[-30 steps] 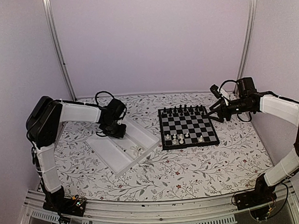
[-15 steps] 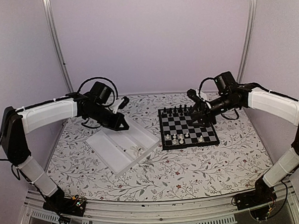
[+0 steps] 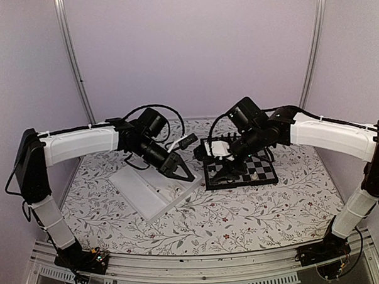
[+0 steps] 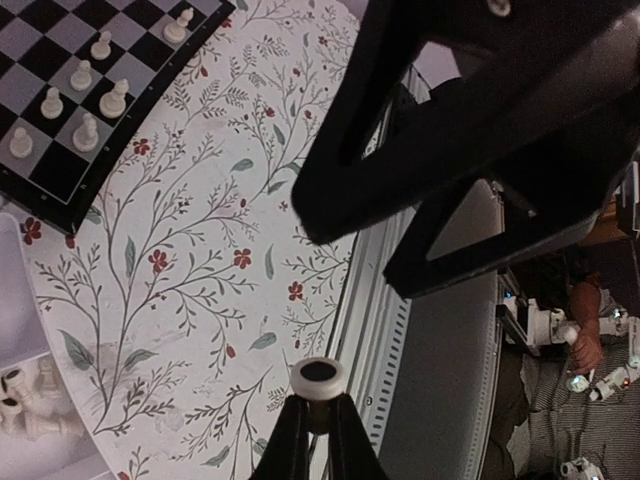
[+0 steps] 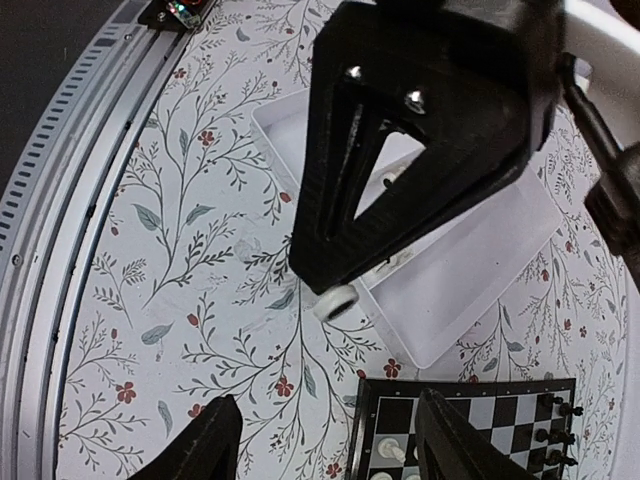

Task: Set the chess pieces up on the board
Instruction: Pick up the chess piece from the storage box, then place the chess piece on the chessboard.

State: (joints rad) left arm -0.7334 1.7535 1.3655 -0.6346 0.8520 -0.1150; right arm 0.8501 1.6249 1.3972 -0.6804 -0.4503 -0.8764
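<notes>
Wrist-only: white piece in left tool

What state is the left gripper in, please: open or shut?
Shut: the left gripper pinches a white chess piece between its fingertips, as the left wrist view shows.

Right gripper jaws stand wide apart above the floral table. Left gripper pinches a white piece beside the tray, near the board.

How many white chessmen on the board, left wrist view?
7 white chessmen on the board: one near its edge, six clustered toward the corner. Board is cropped; more may be hidden.
</notes>
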